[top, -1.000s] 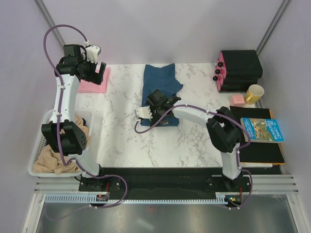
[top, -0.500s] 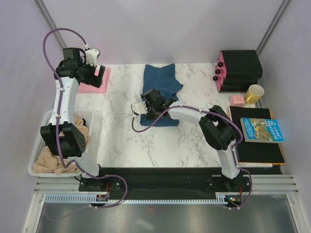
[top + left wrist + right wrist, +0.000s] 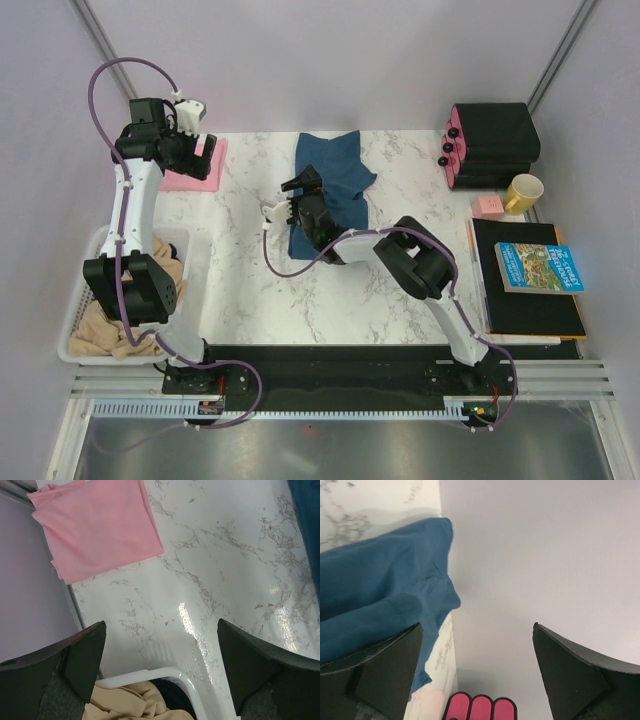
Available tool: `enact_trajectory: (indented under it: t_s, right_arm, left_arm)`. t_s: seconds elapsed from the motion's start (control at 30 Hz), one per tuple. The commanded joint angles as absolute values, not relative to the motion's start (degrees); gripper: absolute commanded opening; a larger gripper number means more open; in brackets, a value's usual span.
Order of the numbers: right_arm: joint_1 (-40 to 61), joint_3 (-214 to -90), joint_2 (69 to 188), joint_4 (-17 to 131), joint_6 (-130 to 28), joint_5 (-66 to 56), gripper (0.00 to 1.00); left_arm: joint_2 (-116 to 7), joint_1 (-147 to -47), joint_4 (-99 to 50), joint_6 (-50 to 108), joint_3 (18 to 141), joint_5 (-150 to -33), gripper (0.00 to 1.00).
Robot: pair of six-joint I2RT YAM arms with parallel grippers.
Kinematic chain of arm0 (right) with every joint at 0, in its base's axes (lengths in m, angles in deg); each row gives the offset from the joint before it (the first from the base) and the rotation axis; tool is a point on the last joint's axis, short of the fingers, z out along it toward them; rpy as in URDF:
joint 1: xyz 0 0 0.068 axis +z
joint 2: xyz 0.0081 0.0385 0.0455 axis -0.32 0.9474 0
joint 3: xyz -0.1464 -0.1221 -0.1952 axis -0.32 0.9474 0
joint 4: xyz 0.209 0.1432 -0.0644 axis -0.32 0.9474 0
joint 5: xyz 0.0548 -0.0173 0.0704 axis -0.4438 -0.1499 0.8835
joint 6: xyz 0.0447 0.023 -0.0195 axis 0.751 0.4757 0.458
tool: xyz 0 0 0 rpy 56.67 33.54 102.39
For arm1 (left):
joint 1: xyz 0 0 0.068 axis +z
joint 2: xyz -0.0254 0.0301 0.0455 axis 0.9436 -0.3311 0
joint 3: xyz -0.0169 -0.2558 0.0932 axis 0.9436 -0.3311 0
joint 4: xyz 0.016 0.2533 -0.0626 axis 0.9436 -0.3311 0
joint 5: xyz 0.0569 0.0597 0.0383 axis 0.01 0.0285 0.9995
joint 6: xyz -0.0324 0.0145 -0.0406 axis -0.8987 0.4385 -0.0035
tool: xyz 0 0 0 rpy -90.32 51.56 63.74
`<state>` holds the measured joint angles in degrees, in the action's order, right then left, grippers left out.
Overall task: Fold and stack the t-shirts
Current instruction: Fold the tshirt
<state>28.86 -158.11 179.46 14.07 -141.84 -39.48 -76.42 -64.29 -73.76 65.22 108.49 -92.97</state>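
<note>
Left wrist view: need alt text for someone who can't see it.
The left gripper, open and empty, hangs above a white marble table with a folded pink t-shirt at upper left. A sliver of the blue t-shirt shows at the right edge, and a white basket rim with beige cloth sits at the bottom.

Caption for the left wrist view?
Open left gripper above the marble table, folded pink t-shirt ahead, white basket rim below.

Right tool [image 3: 302, 188] covers part of the teal t-shirt [image 3: 336, 165]; left tool [image 3: 204, 150] overlaps the pink t-shirt [image 3: 188, 180].
</note>
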Motion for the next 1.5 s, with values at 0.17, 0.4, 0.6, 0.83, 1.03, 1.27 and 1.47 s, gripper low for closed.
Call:
enact_trajectory:
  t_s: [0.17,0.4,0.6,0.83,1.03,1.27,1.47]
  right_arm:
    - [29.1,-167.5,173.7,16.5,-131.5,-54.3,0.98]
    - [28.1,-172.9,166.1,50.5,-111.8,-51.9,0.98]
    - [20.4,-171.1,157.8,81.5,-98.1,-35.3,0.98]
    - [10.0,-166.1,150.2,97.0,-96.2,-22.1,0.17]
    - [3.4,-166.7,146.6,104.0,-97.0,-17.0,0.0]
    - [2.2,-165.3,143.9,104.9,-98.0,-18.6,0.0]
    - [2.2,-165.0,143.2,104.9,-98.5,-18.6,0.01]
  left_arm:
    - [-73.9,-63.9,-69.3,63.4,107.5,-93.7,1.0]
    - [-70.8,-64.0,-72.1,68.4,105.9,-110.2,1.0]
    - [-72.1,-64.6,-88.1,82.9,106.9,-132.8,1.0]
    - [-79.0,-70.0,-95.8,89.1,104.5,-141.2,0.99]
    - [-90.5,-77.7,-95.8,87.0,111.6,-145.3,0.97]
    - [-106.5,-85.7,-97.5,83.5,126.1,-146.3,0.02]
    - [-115.4,-86.7,-97.5,79.2,135.2,-147.6,0.02]
